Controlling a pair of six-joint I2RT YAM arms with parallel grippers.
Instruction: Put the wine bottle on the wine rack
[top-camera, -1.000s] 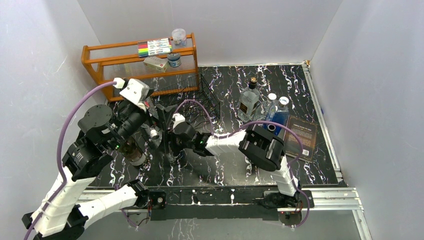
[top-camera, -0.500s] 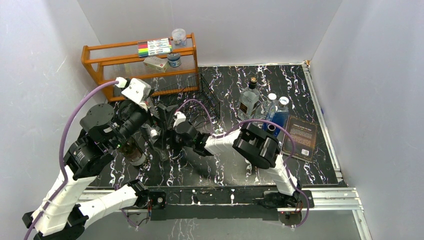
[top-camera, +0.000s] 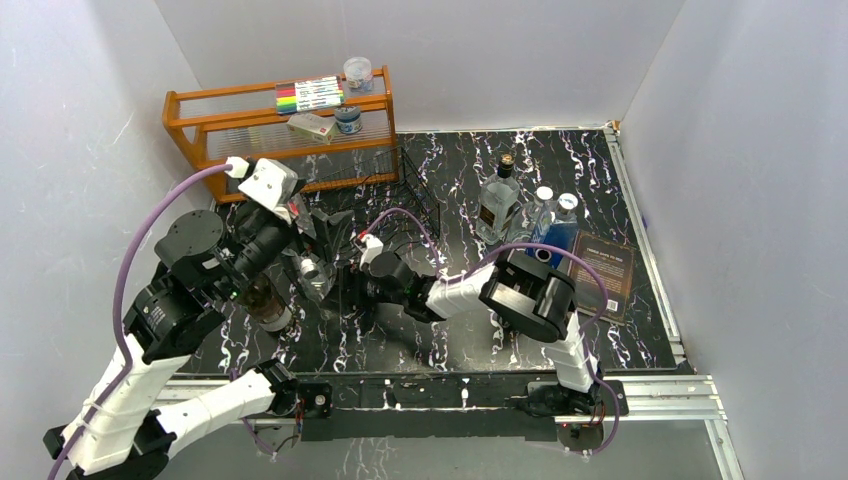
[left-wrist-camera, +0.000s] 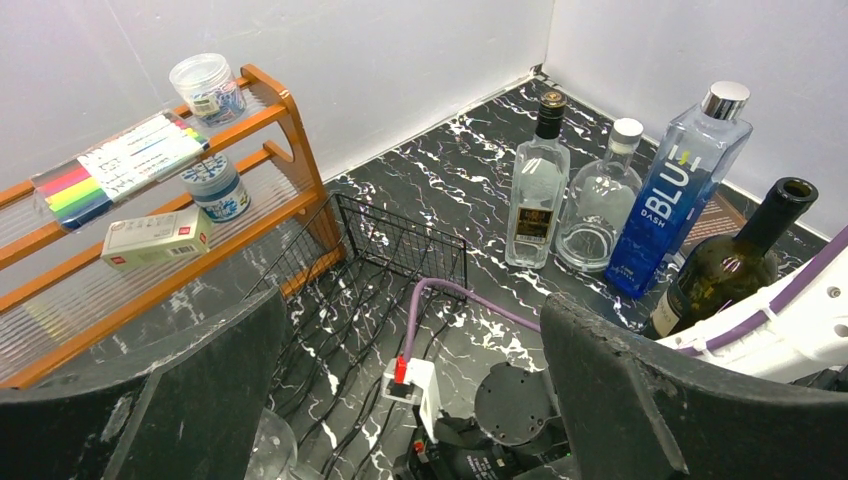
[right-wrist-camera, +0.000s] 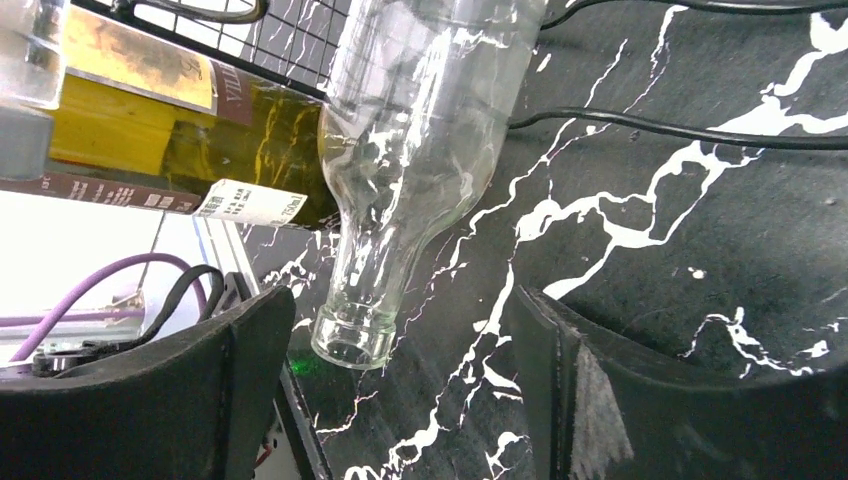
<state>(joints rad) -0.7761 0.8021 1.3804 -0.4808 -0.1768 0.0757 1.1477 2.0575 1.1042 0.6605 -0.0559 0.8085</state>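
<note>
A clear glass wine bottle (right-wrist-camera: 420, 130) lies on its side with its open mouth toward my right gripper (right-wrist-camera: 400, 390). That gripper is open, its fingers (right-wrist-camera: 215, 400) set to either side of the mouth and clear of it. The bottle's body runs up among the black wires of the wine rack (left-wrist-camera: 400, 250); I cannot tell how it rests there. Seen from above, the bottle (top-camera: 315, 275) lies between both grippers. My left gripper (left-wrist-camera: 415, 400) hangs open and empty above the rack (top-camera: 418, 200), looking down on the right wrist.
A yellow-green labelled bottle (right-wrist-camera: 190, 130) lies beside the clear one. A dark wine bottle (left-wrist-camera: 735, 265), a blue bottle (left-wrist-camera: 670, 200) and two clear ones (left-wrist-camera: 537, 190) stand at the right. The orange wooden shelf (top-camera: 280, 130) is at the back left; a book (top-camera: 605, 275) lies right.
My right gripper has opened wide but barely moved, with the clear bottle's mouth between its fingers. The bottle has shifted a little toward the rack. The left arm has barely shifted.
</note>
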